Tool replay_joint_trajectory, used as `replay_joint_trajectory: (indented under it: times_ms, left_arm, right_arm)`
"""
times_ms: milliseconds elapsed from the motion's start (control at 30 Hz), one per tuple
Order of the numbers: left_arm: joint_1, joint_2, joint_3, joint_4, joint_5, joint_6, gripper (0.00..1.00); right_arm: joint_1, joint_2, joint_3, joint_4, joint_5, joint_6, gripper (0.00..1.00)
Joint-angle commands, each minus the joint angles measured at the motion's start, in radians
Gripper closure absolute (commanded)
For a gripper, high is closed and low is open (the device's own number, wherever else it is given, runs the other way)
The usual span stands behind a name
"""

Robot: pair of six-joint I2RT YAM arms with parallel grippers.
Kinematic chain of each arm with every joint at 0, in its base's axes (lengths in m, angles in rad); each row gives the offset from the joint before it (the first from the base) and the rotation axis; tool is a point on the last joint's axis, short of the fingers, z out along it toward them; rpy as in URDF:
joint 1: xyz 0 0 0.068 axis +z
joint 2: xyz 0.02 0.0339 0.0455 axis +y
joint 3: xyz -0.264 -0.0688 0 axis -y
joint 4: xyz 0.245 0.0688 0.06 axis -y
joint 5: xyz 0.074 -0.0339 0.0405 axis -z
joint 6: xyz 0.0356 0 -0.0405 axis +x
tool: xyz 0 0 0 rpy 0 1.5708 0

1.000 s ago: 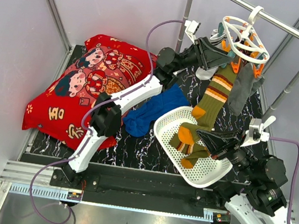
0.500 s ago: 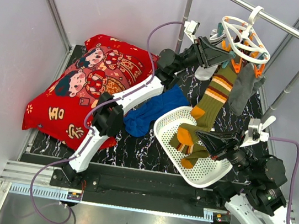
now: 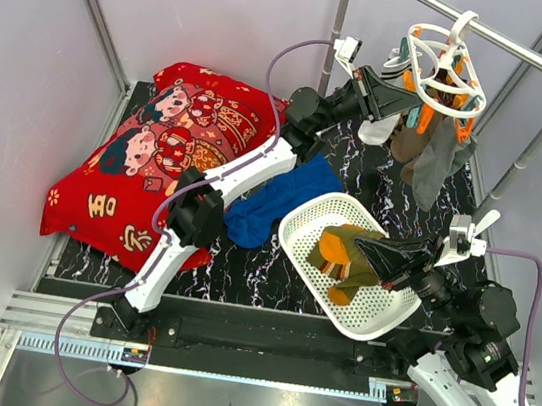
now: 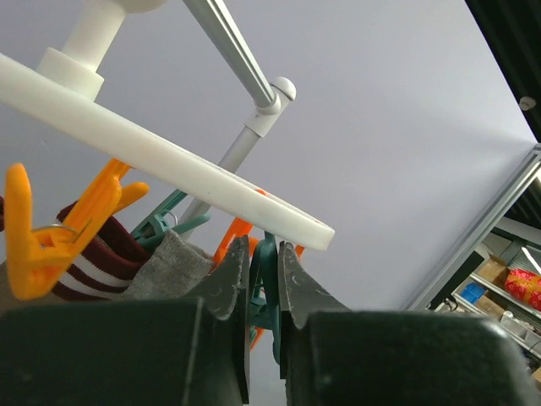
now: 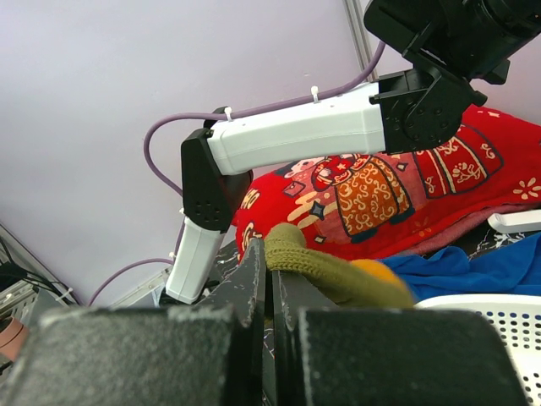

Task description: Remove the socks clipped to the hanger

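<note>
Right gripper (image 5: 269, 266): clamped on olive sock (image 3: 339, 256) — ribbed knit, orange patches, off its peg, slumped in perforated white basket (image 3: 298, 229) at near right edge. Left gripper (image 4: 260, 262): pinching teal peg (image 4: 265, 250) on hanger (image 3: 441, 70), smooth white rings, far right corner. Next, likely: drop sock, then unclip limp grey sock (image 3: 436, 161) — gently.

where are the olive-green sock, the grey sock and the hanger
olive-green sock (image 3: 333, 250): top external view, on its bunched middle
grey sock (image 3: 433, 170): top external view, on its hanging middle
hanger (image 3: 464, 24): top external view, on its hook
</note>
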Motion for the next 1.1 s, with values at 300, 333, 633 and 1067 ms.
replay_joint_trajectory:
  times_ms: [300, 333, 633, 1067]
  left_arm:
    - [0.018, -0.117, -0.118, 0.067, -0.032, 0.018, 0.57]
    - [0.021, -0.136, -0.131, 0.07, -0.032, 0.023, 0.54]
    - [0.04, -0.316, -0.439, 0.018, -0.14, 0.135, 0.24]
    - [0.081, -0.645, -0.831, -0.15, -0.257, 0.318, 0.01]
  right_arm:
    - [0.001, -0.023, -0.017, -0.239, 0.12, 0.064, 0.93]
    - [0.001, -0.026, -0.023, -0.272, 0.143, 0.073, 0.92]
    - [0.001, 0.021, -0.109, -0.432, 0.253, 0.249, 0.85]
    - [0.001, 0.121, -0.003, -0.453, 0.49, 0.276, 0.3]
